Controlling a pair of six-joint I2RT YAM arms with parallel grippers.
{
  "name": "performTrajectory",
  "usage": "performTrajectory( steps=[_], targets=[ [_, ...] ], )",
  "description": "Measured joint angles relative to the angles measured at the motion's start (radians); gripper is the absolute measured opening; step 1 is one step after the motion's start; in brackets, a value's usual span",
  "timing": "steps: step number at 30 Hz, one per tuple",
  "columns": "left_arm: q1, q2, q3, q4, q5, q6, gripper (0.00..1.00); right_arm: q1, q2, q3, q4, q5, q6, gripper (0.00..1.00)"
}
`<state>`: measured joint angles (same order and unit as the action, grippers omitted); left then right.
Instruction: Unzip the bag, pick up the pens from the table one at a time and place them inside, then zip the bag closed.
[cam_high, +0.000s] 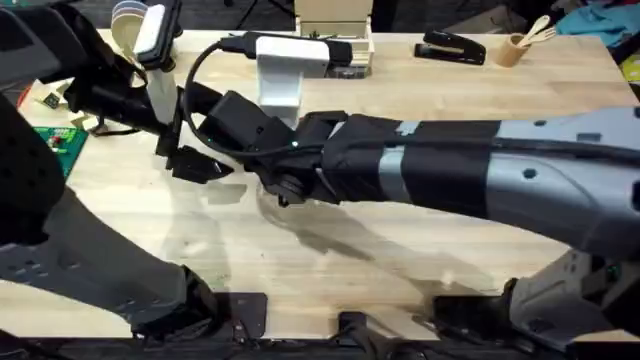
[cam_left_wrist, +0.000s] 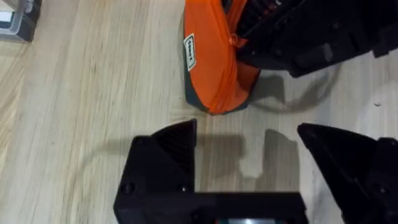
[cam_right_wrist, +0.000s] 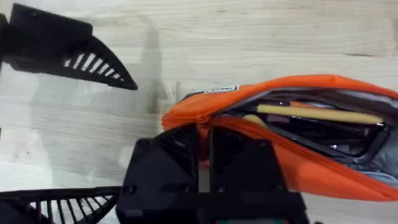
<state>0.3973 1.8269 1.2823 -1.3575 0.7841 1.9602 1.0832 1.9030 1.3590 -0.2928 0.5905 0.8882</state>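
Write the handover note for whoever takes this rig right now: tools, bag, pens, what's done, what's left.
Left tool: open, empty, over bare table just short of the bag's end.
Right tool: fingers close together at the near lip of the bag, beside the zipper opening; looks pinched on the edge, though the grip itself is hidden.
Bag: lying on the table, unzipped and gaping.
Pens: one tan-yellow pen already lies inside; dark items beneath it are unclear. No pen visible on the table around the bag.
Done: unzipping, at least one pen in.
Left: check for remaining pens, then zip closed.
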Motion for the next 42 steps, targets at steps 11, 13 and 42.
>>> performTrajectory(
  steps=[11, 13, 42],
  targets=[
    [0.0, 0.0, 0.0, 0.0, 0.0, 0.0, 0.993, 0.001, -0.06, 0.0, -0.046, -0.012, -0.036, 0.034],
    [0.0, 0.0, 0.0, 0.0, 0.0, 0.0, 0.993, 0.001, -0.078, 0.0, -0.049, -0.012, -0.041, 0.034],
    [-0.028, 0.0, 0.0, -0.105, 0.13, 0.0, 0.993, -0.063, -0.156, 0.0, -0.12, -0.222, -0.052, 0.03]
  ],
)
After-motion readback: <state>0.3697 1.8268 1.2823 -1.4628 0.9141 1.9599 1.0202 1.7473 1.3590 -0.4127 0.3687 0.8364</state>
